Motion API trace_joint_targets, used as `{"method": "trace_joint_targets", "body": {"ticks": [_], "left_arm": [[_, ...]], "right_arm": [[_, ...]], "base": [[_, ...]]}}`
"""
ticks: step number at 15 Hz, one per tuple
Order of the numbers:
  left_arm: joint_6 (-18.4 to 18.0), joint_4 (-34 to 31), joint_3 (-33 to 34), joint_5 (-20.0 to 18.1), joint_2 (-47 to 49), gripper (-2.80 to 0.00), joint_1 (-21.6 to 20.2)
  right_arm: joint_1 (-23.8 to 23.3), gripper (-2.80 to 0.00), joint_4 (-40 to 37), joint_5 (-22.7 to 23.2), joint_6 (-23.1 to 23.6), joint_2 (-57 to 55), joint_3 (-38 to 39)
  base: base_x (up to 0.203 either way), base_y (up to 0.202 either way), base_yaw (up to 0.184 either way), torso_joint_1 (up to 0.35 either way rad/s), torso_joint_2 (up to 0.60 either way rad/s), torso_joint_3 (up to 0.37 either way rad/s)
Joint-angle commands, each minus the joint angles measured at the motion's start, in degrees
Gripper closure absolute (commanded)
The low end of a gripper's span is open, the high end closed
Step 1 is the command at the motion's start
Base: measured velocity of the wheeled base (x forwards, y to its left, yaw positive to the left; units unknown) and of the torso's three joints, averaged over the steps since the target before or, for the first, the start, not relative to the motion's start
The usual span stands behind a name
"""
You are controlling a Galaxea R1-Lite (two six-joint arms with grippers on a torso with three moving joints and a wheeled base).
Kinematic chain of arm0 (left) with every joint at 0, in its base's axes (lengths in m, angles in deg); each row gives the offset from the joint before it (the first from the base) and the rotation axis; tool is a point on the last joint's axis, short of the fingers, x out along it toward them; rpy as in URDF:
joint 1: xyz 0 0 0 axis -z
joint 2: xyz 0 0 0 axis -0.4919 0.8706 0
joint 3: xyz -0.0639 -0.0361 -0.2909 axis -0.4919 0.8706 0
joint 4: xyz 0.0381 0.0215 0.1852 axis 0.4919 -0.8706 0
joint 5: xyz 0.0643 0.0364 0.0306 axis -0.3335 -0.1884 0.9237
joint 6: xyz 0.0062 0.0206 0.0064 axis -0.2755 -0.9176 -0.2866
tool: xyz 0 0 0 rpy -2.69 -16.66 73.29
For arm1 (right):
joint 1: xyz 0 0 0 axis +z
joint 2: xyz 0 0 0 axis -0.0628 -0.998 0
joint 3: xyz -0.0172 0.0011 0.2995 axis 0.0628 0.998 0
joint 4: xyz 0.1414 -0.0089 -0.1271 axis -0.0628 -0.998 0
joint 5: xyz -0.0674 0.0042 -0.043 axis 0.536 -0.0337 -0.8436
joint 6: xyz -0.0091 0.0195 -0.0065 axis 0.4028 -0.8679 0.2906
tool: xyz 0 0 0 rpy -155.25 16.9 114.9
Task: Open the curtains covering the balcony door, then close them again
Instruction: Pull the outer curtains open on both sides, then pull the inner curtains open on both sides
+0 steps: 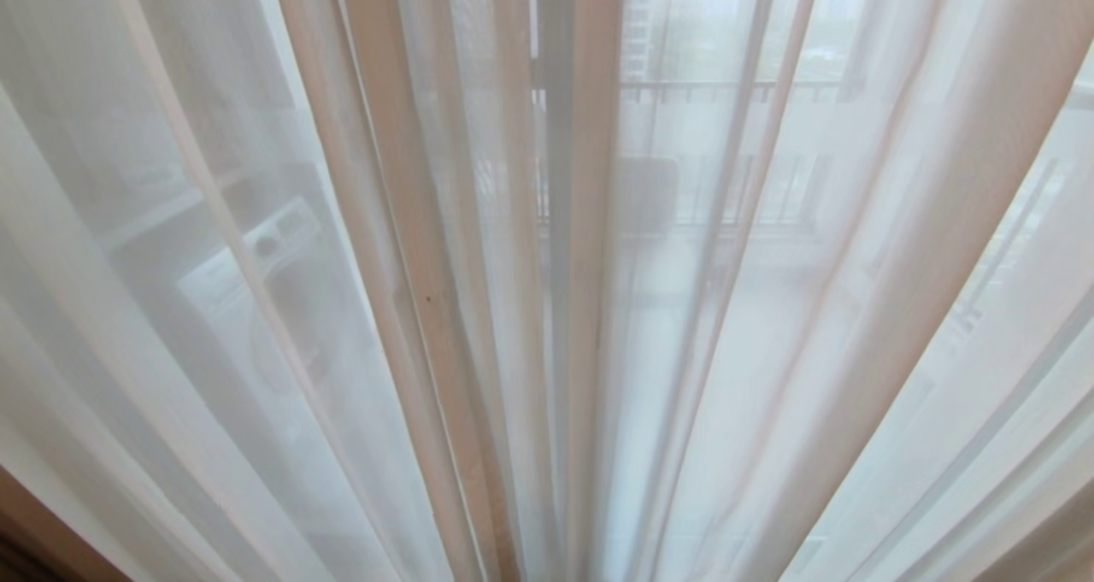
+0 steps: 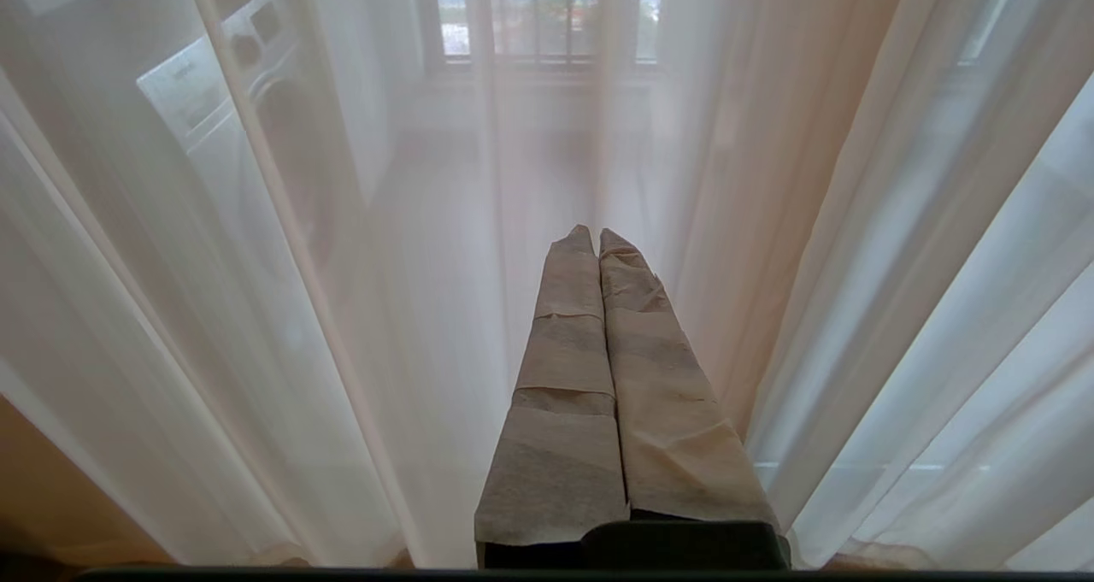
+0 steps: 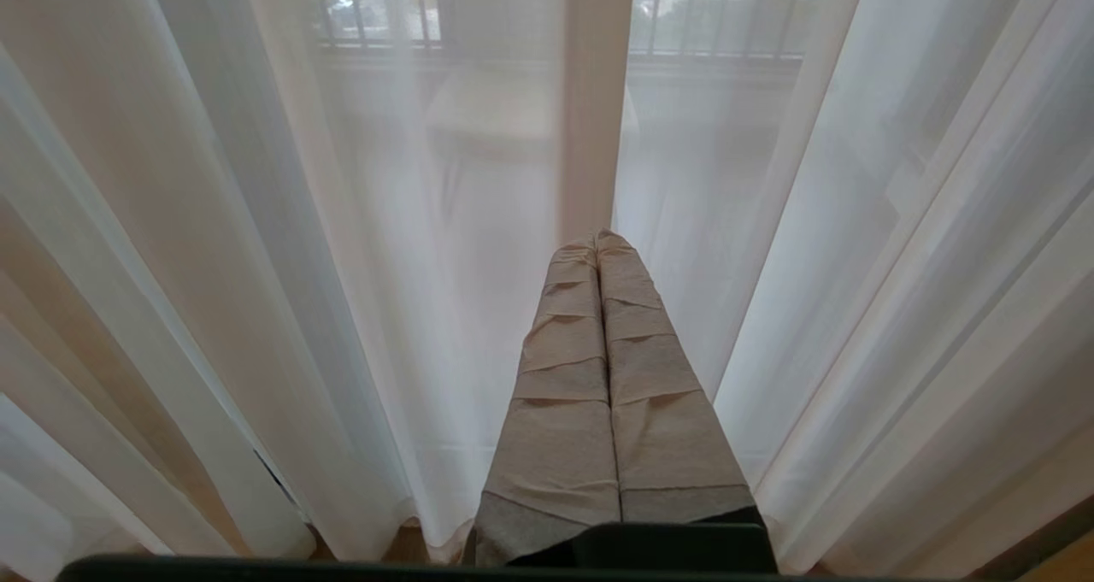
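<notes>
Here the sheer white curtains (image 1: 359, 308) hang drawn shut across the whole head view, falling in long vertical pleats with beige-tinted folds near the middle. Through the thin cloth a black balcony railing (image 1: 709, 91) shows faintly at upper centre, and a white washing machine (image 1: 256, 274) stands dimly behind the fabric on the left. Neither arm appears in the head view. In the left wrist view, the left claw (image 2: 596, 238), its two fingers wrapped in tan tape, is pressed fully together with nothing between them, pointing at the curtain folds. In the right wrist view, the right claw (image 3: 596, 242), taped alike, is likewise pressed together and empty, its tips close before a vertical beige fold. Whether either tip touches the cloth cannot be told.
</notes>
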Motion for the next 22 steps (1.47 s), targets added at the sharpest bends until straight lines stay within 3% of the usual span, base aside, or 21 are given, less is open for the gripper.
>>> {"method": "trace_joint_targets", "body": {"ticks": [1,15,22], "left_arm": [[0.0,0.0,0.0,0.0,0.0,0.00,0.0],[-0.8,0.0,0.0,0.9,0.0,0.00,0.0],[-4.0,10.2,0.0,-0.7,0.0,0.00,0.0]], "right_arm": [[0.0,0.00,0.0,0.0,0.0,0.0,0.0],[0.0,0.00,0.0,0.0,0.0,0.0,0.0],[0.0,0.00,0.0,0.0,0.0,0.0,0.0]], "base": [[0.000,0.000,0.000,0.000,0.00,0.000],[0.000,0.000,0.000,0.000,0.00,0.000],[0.000,0.000,0.000,0.000,0.00,0.000]]}}
